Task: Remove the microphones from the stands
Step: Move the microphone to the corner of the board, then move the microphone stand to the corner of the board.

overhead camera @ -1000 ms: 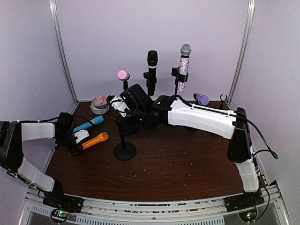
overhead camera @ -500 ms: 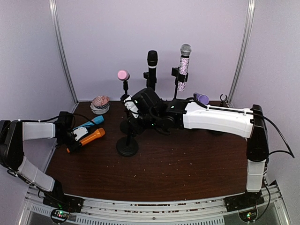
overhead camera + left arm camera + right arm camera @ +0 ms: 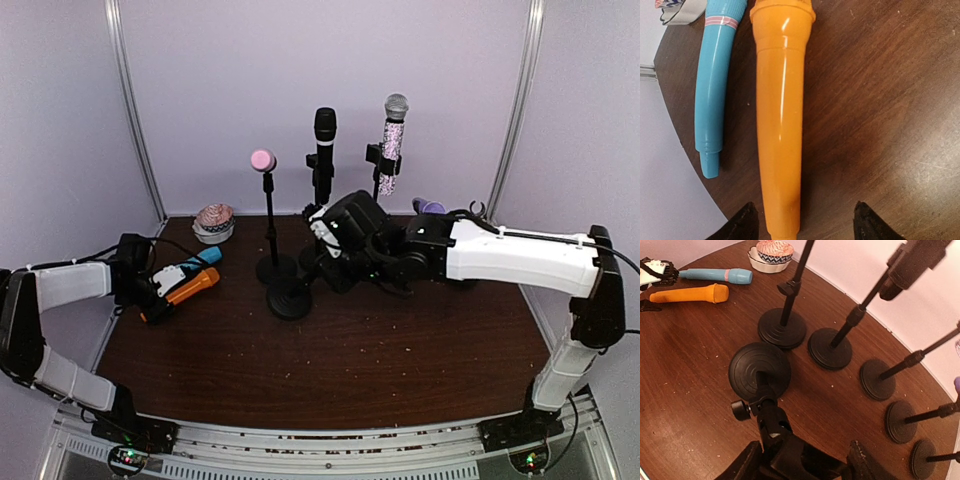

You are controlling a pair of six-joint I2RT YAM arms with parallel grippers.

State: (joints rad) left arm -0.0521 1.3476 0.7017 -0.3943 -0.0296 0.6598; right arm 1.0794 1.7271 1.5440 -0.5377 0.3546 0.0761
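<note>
Top cam: plastic orange toy mic [image 3: 190, 288] is already off its stand, lying flat on the dark wood counter [image 3: 400, 350] at mid-left of frame, just beside a light-blue toy mic [image 3: 195, 262]. The left hand [image 3: 152, 300] sits at its tail end. The right hand [image 3: 325, 258] grips the black round-base mic stand [image 3: 290, 303] by its top, frame centre. Stand leans, and its base is near the pink-topped mic's stand [image 3: 272, 268]. Risk: if it's let go w/ that lean it prob tips and could clip the pink one. Right arm also lies low in front of the black handheld mic [image 3: 325, 125] and glitter-wrapped mic [image 3: 392, 140] at the back, so a sideways sweep could knock their stands.

Left wrist cam: fingers open, one each side of the orange mic's tail, not gripping. Left-of-frame finger [image 3: 745, 225] looks v close to the barrel, other well clear. Risk: a skewed pull-back nudges the mic. Round barrel, so it'd prob roll into the blue one or toward the counter edge at lower left of frame.

Right wrist cam: stand's clip end clamped between the fingers at bottom of frame. Round base sits centre-left, w/ the next base just above it, apart but near. Can't tell if the base sits flat or on its rim. Releasing on the rim = wobble, maybe topple.
</note>
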